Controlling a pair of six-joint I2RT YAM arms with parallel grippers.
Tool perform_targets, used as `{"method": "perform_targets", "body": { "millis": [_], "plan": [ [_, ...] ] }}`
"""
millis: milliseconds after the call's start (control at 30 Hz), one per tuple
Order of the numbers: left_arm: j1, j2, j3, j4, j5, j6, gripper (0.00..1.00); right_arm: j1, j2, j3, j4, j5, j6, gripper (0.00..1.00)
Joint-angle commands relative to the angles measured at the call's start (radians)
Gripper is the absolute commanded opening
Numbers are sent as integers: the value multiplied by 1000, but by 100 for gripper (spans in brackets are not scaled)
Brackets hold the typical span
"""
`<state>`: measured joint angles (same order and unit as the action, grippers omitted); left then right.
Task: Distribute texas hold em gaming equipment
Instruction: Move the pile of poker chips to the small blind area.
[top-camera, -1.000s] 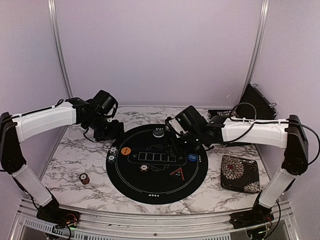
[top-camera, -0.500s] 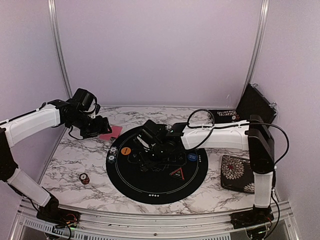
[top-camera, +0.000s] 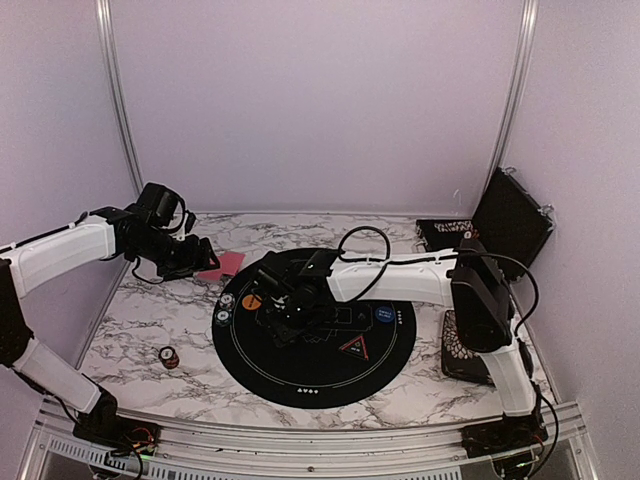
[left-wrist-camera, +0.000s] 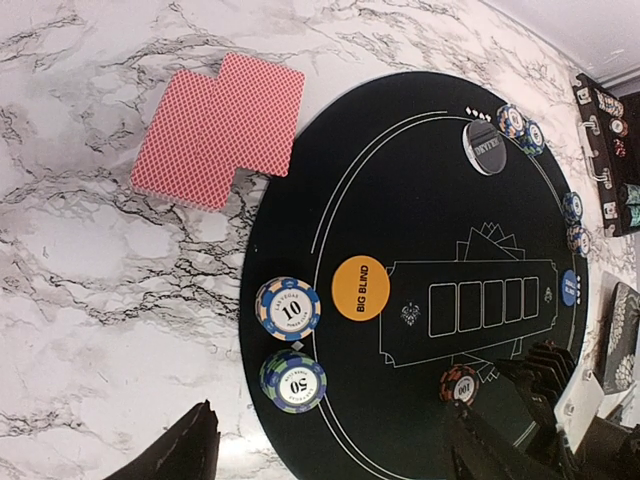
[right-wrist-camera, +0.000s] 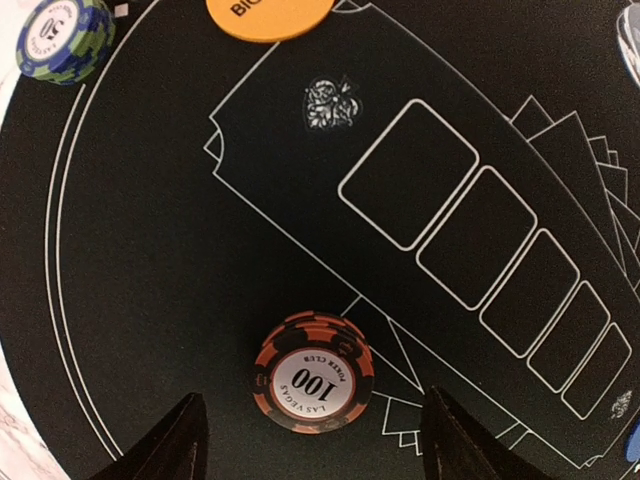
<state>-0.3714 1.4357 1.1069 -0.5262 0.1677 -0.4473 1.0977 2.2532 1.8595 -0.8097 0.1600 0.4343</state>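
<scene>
Two pink-red-backed cards (left-wrist-camera: 218, 130) lie overlapping on the marble left of the mat, also in the top view (top-camera: 222, 264). My left gripper (top-camera: 196, 260) hovers beside them, open and empty (left-wrist-camera: 335, 462). On the mat's left edge stand a "10" chip stack (left-wrist-camera: 288, 308) and a "50" chip stack (left-wrist-camera: 293, 381), next to the orange Big Blind button (left-wrist-camera: 360, 288). My right gripper (top-camera: 285, 318) is open (right-wrist-camera: 313, 445) just above an orange-black "100" chip stack (right-wrist-camera: 313, 372), its fingers on either side and apart from it. The blue button (top-camera: 384, 315) and black triangle marker (top-camera: 355, 347) lie at the mat's right.
The large round black mat (top-camera: 310, 385) fills the table's middle. A dealer button (left-wrist-camera: 487, 148) and more chips (left-wrist-camera: 515, 122) lie at its far edge. One chip stack (top-camera: 170, 357) stands on the marble front left. The floral case (top-camera: 458, 355) lies right, an open black case (top-camera: 510, 215) at back right.
My right arm swung left across the mat to above the "100" chip stack. My left arm drew back to the left, uncovering the two cards on the marble.
</scene>
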Motion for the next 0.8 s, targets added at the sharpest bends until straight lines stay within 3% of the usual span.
{"method": "perform_targets", "body": {
  "millis": [0,767],
  "plan": [
    [16,-22,-17,28,32,23,78,10,32,65,-49,25,19,70],
    [50,-12,-64,70,80,37,77,10,128,170,-123,53,27,60]
  ]
}}
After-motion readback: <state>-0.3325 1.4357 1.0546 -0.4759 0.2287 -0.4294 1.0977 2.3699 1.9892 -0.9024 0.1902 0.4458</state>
